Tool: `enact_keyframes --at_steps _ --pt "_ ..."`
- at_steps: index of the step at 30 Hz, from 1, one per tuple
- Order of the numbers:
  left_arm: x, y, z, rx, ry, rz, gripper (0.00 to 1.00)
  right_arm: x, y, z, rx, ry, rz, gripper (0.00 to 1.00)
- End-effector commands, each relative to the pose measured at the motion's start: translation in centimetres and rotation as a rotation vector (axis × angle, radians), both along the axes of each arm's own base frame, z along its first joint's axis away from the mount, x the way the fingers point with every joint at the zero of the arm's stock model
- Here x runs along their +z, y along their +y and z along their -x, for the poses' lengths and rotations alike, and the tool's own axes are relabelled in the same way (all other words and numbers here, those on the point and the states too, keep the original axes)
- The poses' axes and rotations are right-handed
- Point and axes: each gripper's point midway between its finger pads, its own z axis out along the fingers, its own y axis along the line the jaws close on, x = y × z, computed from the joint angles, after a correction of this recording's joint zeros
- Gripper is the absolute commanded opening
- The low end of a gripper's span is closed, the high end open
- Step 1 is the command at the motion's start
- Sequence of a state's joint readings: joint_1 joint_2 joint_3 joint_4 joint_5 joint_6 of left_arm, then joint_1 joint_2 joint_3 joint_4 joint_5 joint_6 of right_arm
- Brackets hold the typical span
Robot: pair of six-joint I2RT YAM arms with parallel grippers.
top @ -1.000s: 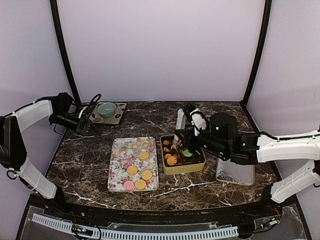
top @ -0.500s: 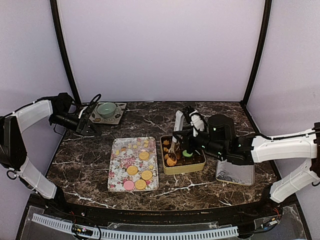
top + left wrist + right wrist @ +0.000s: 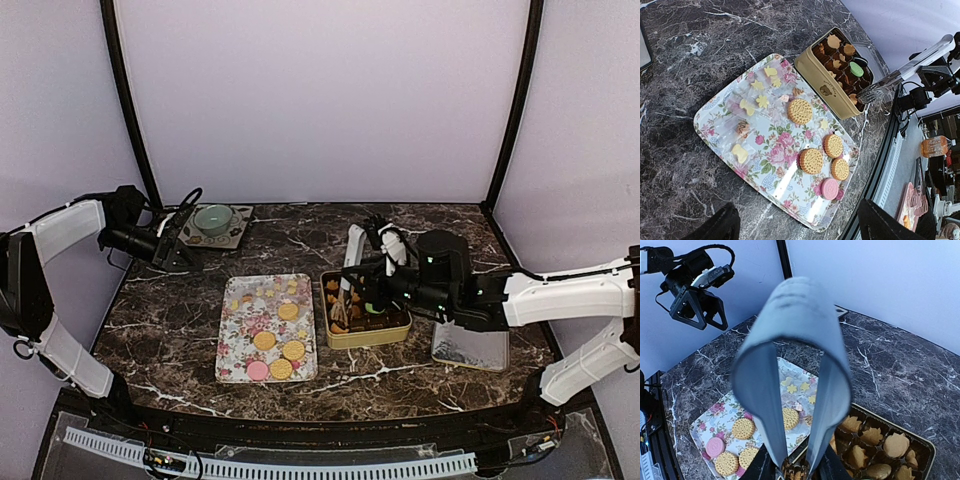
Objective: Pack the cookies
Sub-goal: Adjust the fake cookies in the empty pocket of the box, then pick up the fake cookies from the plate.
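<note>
**Cookies (image 3: 800, 111) on the tray and in the tin, tongs lowered into the tin**

The right gripper (image 3: 797, 466) is clamped on a pair of pale grey tongs (image 3: 790, 310), with its dark fingers (image 3: 832, 467) pressing the two blades from outside. The blades are squeezed nearly together. Their tips reach down into the left part of the gold tin (image 3: 365, 340), the side nearest the tray. Something brown shows between the tips, but I cannot tell whether it is pinched.

The tin's brown paper cups hold golden biscuits and one green one (image 3: 856, 69).

Just left of the tin lies the flowered tray (image 3: 720, 110). Four round golden cookies and a pink one (image 3: 830, 188) sit on its near half. Small yellow shaped pieces (some in clear wrap) are scattered over its far half.

A clear flat piece (image 3: 470, 345) lies on the marble table (image 3: 160, 310), right of the tin and under the right arm.

The left gripper (image 3: 170, 250) hangs well apart at the back left, with its fingers (image 3: 720, 227) spread wide and nothing between them. It is near a pale green bowl (image 3: 213, 218).
</note>
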State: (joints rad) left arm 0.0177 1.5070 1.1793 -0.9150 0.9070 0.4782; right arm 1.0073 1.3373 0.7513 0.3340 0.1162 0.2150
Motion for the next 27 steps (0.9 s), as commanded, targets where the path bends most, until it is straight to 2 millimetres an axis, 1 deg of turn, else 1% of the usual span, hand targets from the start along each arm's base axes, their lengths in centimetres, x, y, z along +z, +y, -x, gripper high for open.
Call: enact_keyframes --at_steps 1,3,6,8,11,15,17,18,20,23,27 --pt "1.2 -0.1 0.1 -0.006 -0.015 0.019 0.84 4.9 0.4 0.1 0.001 -0.096 -0.093 0.26" --pt "1.2 0.0 0.0 -0.005 -0.014 0.017 0.84 6.4 1.0 0.5 0.013 -0.13 -0.102 0.25" --pt "1.0 0.1 0.0 -0.004 -0.013 0.006 0.84 7.9 2.8 1.8 0.049 -0.166 -0.102 0.25" --pt "0.8 0.2 -0.1 -0.001 -0.011 -0.002 0.86 8.1 4.4 3.0 0.086 -0.168 -0.108 0.25" --pt "0.6 0.4 -0.4 0.015 -0.014 -0.018 0.93 7.2 7.5 5.1 0.154 -0.157 -0.104 0.26" --pt "0.8 0.5 -0.5 0.023 -0.026 -0.024 0.96 4.3 11.7 7.3 0.22 -0.135 -0.051 0.3" --pt "0.9 0.5 -0.4 0.021 -0.029 -0.028 0.96 2.4 13.2 8.2 0.245 -0.117 -0.03 0.36" --pt "0.9 0.5 -0.3 0.02 -0.03 -0.03 0.96 1.9 13.7 8.4 0.249 -0.114 -0.026 0.39" --pt "0.8 0.5 -0.1 0.018 -0.03 -0.035 0.96 1.1 14.4 8.7 0.249 -0.113 -0.016 0.42" --pt "0.8 0.5 0.0 0.017 -0.029 -0.03 0.96 0.2 15.0 8.8 0.235 -0.115 0.001 0.44" --pt "0.8 0.4 0.0 0.016 -0.026 -0.024 0.96 -0.6 15.0 8.7 0.212 -0.118 0.009 0.44"
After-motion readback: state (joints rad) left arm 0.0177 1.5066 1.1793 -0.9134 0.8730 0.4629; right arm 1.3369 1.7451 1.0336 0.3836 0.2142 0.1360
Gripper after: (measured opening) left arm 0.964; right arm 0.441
